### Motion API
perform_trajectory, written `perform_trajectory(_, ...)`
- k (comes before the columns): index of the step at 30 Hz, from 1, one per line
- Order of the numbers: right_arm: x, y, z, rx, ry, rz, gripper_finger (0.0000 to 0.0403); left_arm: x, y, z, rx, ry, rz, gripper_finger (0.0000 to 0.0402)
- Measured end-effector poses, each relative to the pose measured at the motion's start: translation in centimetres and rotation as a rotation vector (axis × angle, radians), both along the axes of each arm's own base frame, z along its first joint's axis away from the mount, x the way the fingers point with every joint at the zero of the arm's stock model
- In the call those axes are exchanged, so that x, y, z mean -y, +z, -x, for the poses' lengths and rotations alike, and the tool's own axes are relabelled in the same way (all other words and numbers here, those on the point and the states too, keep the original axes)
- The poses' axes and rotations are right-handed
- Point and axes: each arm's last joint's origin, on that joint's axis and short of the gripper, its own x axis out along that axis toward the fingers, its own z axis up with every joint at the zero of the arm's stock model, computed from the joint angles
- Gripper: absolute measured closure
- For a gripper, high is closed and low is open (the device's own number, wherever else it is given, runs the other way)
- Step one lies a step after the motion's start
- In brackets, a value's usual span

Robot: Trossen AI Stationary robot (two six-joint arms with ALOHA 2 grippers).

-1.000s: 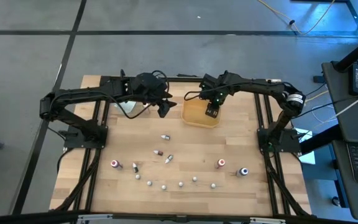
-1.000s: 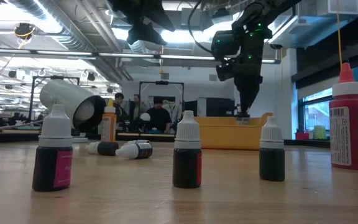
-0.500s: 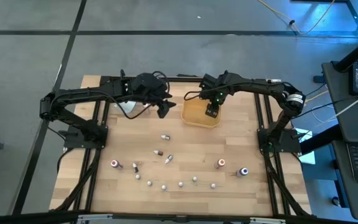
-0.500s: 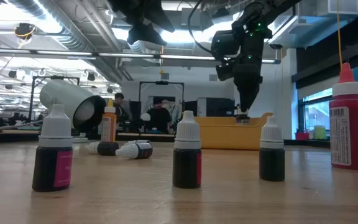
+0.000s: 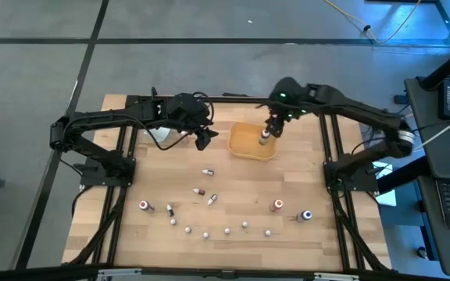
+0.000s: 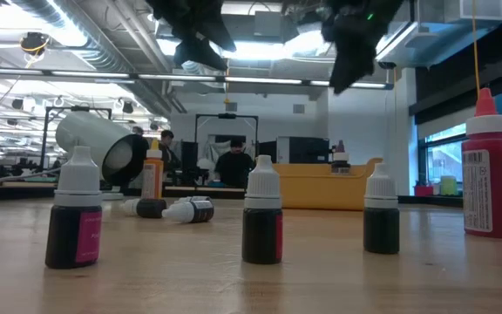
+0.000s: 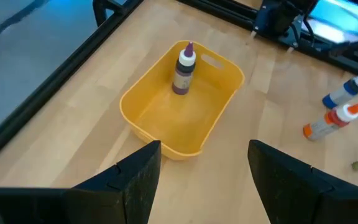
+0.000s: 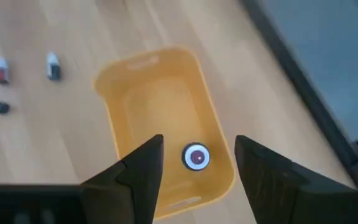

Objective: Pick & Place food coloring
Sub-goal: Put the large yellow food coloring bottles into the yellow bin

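Observation:
One small dark bottle with a pale cap (image 7: 184, 68) stands upright on the floor of the tan-orange tray (image 7: 166, 134), near its far right corner; from above it shows as a round cap (image 8: 196, 157). My right gripper (image 8: 197, 171) hangs open straight above it, well clear (image 5: 274, 125). My left gripper (image 7: 204, 180) is open and waits left of the tray (image 5: 203, 139). Several other tiny bottles stand or lie on the near half of the table (image 5: 207, 172), (image 5: 227, 231), (image 5: 277, 205).
A large white cylinder (image 5: 162, 134) lies on its side by the left gripper. A red-capped bottle (image 5: 144, 206) and a blue-capped one (image 5: 306, 215) stand close together on the near half, right of the middle. In the low view, dropper vials (image 6: 262, 211) stand close to the near edge. People show in the room behind.
My right gripper, which reached down into the tray with its fingertips at the small bottle, has let go and risen clear, shifting slightly toward the far edge. The bottle stays standing upright in the tray.

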Motion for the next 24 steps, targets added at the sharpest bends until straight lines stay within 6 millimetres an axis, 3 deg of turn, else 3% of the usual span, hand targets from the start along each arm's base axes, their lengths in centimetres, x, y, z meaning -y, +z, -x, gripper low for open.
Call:
perform_trajectory(4,-2.3,2.1,1.8,0.179,-0.001,0.079,0.0203,-0.1,0.0,0.0,-0.020,-0.067,-0.076,0.0167)
perform_trajectory(8,-3.8,2.5,2.7,0.275,0.023,0.089,0.0203,-0.1,0.0,0.0,-0.034,-0.104,-0.129,0.0167)
perform_trajectory(16,-4.7,1.3,2.9,0.261,0.053,0.079,0.0203,0.1,-0.6,0.5,-0.119,-0.138,-0.144,0.0167)
perform_trajectory(20,-4.6,0.3,2.8,0.246,0.038,0.059,0.0203,-0.1,-1.4,1.4,-0.271,-0.039,-0.176,0.0167)
perform_trajectory(24,-4.6,-0.4,2.6,0.226,0.034,0.049,0.0203,-0.1,-1.6,1.8,-0.310,0.014,-0.168,0.0167)
